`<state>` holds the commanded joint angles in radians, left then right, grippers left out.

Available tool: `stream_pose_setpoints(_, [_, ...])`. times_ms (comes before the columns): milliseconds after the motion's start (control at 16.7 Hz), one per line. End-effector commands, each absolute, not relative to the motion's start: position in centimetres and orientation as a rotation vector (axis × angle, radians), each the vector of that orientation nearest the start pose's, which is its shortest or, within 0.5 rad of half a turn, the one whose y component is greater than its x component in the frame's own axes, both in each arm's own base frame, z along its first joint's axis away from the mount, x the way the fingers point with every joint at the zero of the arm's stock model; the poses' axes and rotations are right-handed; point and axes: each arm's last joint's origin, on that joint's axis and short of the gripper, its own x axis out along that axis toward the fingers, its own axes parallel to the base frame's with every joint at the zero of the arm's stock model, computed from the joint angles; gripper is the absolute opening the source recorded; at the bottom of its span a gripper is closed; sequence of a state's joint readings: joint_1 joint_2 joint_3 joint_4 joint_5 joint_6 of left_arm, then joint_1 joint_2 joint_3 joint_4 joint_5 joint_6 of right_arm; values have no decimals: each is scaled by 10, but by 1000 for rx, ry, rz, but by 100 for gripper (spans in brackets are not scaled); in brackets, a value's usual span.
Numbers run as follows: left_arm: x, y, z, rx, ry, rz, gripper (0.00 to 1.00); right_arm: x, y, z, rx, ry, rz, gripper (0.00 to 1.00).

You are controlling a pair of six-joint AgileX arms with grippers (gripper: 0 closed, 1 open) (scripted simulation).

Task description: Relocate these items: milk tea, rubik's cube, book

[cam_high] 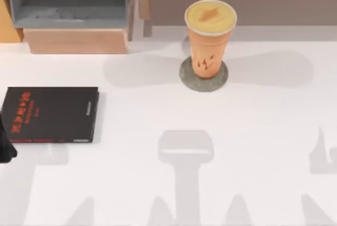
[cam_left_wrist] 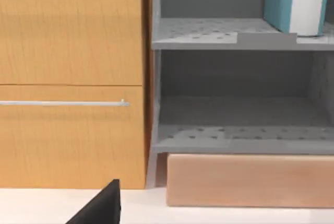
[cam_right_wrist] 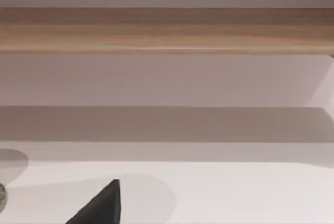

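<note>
Jaws on our left gripper (cam_high: 5, 149) at the desk's (cam_high: 221, 147) left edge: we cannot tell their state; we are well away from the tall milk tea (cam_high: 209, 41) on its coaster (cam_high: 184, 76).

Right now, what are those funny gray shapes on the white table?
Top view: they are shadows, pale with soft edges; a wide one spreads to both sides behind the milk tea on its coaster, and spiky arm-like ones lie along the near edge of the table. Right wrist view: a soft gray shadow lies on the tabletop too.
</note>
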<state>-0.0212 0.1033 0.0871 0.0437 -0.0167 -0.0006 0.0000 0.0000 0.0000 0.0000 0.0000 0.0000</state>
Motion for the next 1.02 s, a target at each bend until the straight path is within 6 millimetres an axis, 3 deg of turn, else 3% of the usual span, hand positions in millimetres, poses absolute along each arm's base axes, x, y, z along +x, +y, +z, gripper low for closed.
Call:
stream_pose_setpoints(180, [120, -6, 225, -10, -52, -10, 100, 106, -1, 160, 0, 0, 0, 100])
stream_pose_setpoints(300, [138, -10, 254, -14, -54, -13, 100, 106, -1, 160, 0, 0, 0, 100])
stream_pose_setpoints(540, [210, -25, 293, -17, -4, -14, 100, 106, -1, 160, 0, 0, 0, 100])
stream_pose_setpoints(840, [314, -60, 304, -20, 6, -15, 100, 106, -1, 160, 0, 0, 0, 100])
stream_pose_setpoints(1020, [369, -84, 287, -19, 12, -16, 100, 106, -1, 160, 0, 0, 0, 100])
